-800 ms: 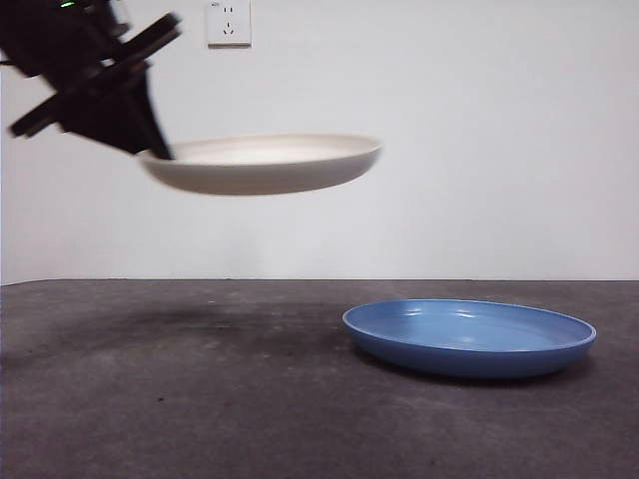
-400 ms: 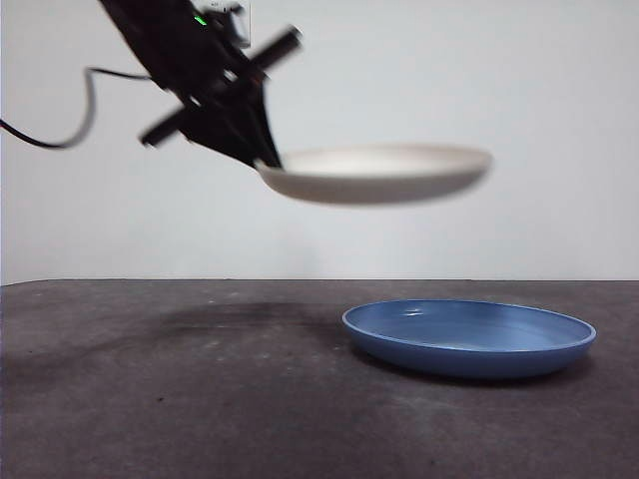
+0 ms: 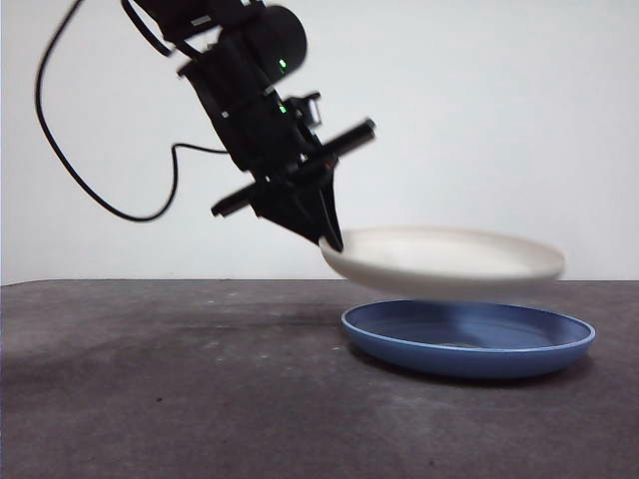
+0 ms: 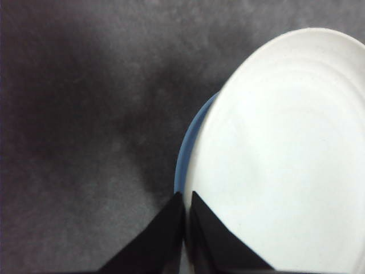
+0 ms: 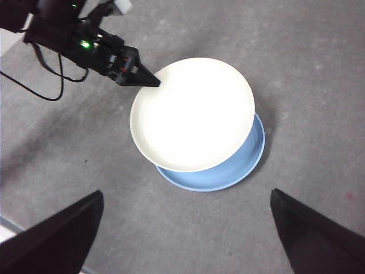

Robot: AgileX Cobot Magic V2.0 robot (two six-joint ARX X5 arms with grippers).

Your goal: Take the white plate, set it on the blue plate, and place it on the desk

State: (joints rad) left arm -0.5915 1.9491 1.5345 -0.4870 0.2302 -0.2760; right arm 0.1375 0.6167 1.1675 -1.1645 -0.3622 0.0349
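The white plate [image 3: 444,261] hangs nearly level just above the blue plate [image 3: 469,344], not quite centred over it. My left gripper [image 3: 329,239] is shut on the white plate's near-left rim, the arm reaching down from the upper left. In the left wrist view the jaws [image 4: 187,200] pinch the white plate [image 4: 285,148], and a sliver of blue plate [image 4: 185,154] shows beneath its edge. From high above, the right wrist view shows the white plate [image 5: 194,114] overlapping the blue plate [image 5: 239,165], with my right gripper [image 5: 187,194] open and holding nothing.
The dark grey desk [image 3: 150,379] stretches to the left and front of the plates. A black cable [image 3: 60,150] loops from the left arm in front of the white wall behind.
The left gripper has carried the white plate to the right and down, from high at the left to just over the blue plate. The blue plate has not moved.
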